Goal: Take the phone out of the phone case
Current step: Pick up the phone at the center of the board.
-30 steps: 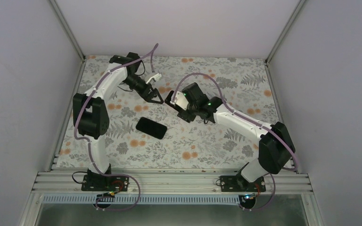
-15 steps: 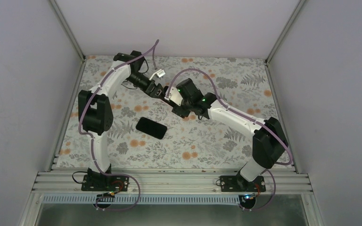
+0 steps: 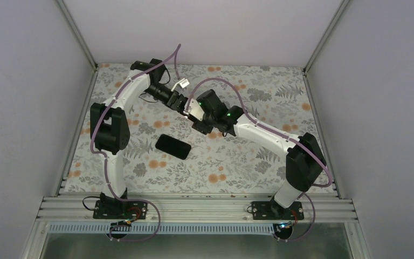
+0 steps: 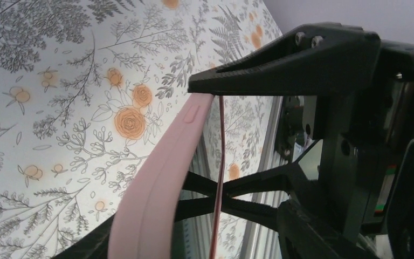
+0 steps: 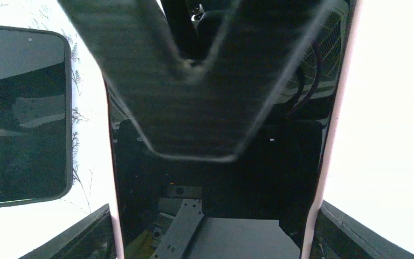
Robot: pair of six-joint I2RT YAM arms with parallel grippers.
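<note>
A pink phone case (image 4: pixel 156 178) is held up between the two grippers over the middle back of the table. My right gripper (image 3: pixel 194 112) is shut on its long sides; in the right wrist view its pink rims (image 5: pixel 331 135) frame a glossy black face that mirrors the arm. My left gripper (image 3: pixel 182 103) is open, with one finger (image 4: pixel 280 59) over that face and the other behind the case. A black phone (image 3: pixel 172 146) lies flat on the floral table, also at the left of the right wrist view (image 5: pixel 21 113).
The floral table mat (image 3: pixel 237 162) lies between white walls. An aluminium rail (image 3: pixel 194 208) runs along the near edge by the arm bases. Purple cables (image 3: pixel 175 65) loop above both arms.
My left gripper has started closing around the end of the case. My right gripper has carried the case left and back to meet it. The phone on the table has not moved.
</note>
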